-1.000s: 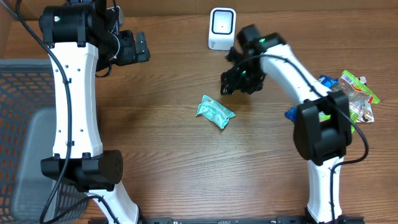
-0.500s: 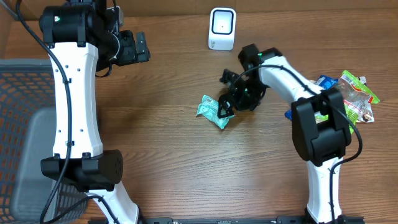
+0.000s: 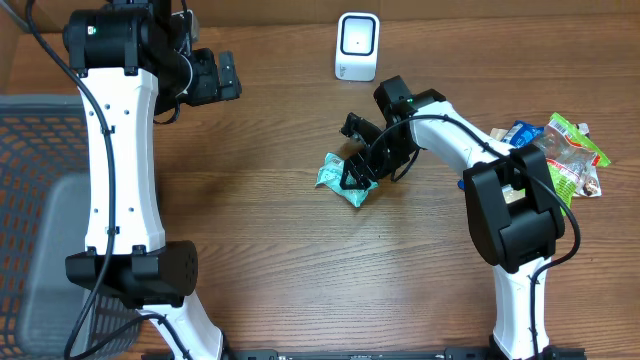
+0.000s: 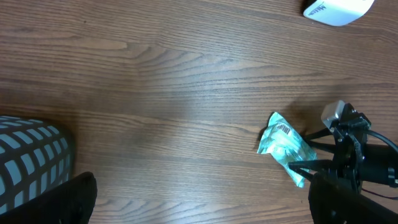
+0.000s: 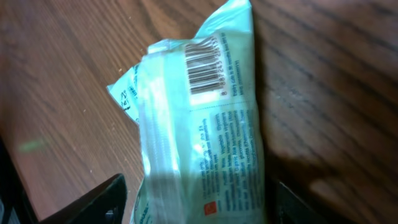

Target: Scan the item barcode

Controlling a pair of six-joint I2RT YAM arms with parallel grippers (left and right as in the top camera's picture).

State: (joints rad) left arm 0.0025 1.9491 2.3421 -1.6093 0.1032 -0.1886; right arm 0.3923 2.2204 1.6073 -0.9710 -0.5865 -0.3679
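The item is a pale green snack packet lying flat mid-table, with its barcode facing up near one end. My right gripper is lowered over the packet's right end. It is open, and its dark fingers stand on either side of the packet. The white scanner stands at the back edge, a short way behind the right arm. My left gripper hangs open and empty at the back left, high above the wood. In its wrist view the packet and scanner show.
A pile of colourful snack packets lies at the right edge behind the right arm. A grey mesh basket sits off the table's left side, its corner showing in the left wrist view.
The right gripper has moved left and down from near the scanner onto the packet, and its jaws now straddle it. The left arm has not moved.
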